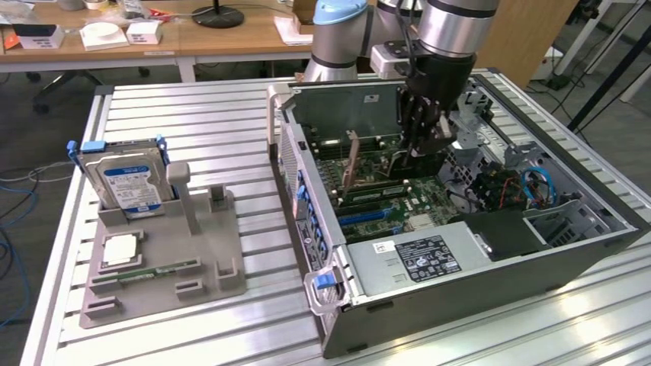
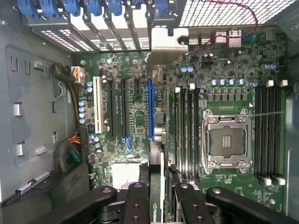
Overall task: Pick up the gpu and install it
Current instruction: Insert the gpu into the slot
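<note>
- Wrist view: my gripper (image 2: 160,189) is clamped on the gpu (image 2: 159,163), one finger on each face. I see the card edge-on, running straight away from my fingers. Its silver bracket (image 2: 166,42) is the far end, pointing toward the blue latches (image 2: 93,7) at the back wall.
- Wrist view: the card's long axis runs parallel to the blue slot (image 2: 150,107) on the motherboard (image 2: 224,84). The slot shows just beside the card's edge, not under it. I judge the card sits slightly to one side of the slot, though the camera angle could account for that.
- Exterior view: I reach down into the open case (image 1: 407,305), above the middle of the board. I cannot tell whether the card's lower edge touches the board. The hard drive (image 1: 127,179) stands in its holder (image 1: 163,267), well apart on the exterior view's left.
</note>
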{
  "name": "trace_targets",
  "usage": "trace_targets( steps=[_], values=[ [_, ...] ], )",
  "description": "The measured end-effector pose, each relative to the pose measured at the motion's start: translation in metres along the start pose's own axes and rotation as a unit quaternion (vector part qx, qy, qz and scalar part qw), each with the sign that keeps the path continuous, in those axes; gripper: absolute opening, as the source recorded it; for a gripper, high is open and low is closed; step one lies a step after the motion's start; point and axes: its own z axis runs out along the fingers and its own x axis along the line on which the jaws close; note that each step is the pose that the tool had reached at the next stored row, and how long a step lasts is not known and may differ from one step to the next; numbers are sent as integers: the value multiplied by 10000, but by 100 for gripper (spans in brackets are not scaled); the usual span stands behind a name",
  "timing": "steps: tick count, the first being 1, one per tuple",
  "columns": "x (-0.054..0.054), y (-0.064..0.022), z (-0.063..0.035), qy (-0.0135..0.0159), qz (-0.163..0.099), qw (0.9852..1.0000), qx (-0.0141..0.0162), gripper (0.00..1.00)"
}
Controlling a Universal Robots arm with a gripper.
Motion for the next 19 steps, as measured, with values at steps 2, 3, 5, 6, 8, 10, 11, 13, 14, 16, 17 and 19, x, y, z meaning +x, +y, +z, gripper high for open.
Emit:
trace_targets(
  steps=[2,3,5,6,8,10,11,13,14,16,17,19],
  values=[
    [5,9,3,0,-7,10000,1,26],
    [9,15,5,1,-10,10000,0,26],
    [17,30,12,0,-16,10000,1,26],
    [23,37,15,1,-20,10000,2,26],
    [36,51,23,1,-27,10000,5,26],
    [47,63,36,-1,-36,10000,8,26],
    [52,68,43,-1,-41,10000,10,26],
    [61,80,60,0,-57,10000,12,26],
    [65,89,71,-1,-66,10000,14,26],
    [71,106,94,0,-85,10000,16,26],
    [74,113,106,0,-96,10000,16,26],
    [78,130,131,0,-118,9999,18,26]
  ],
)
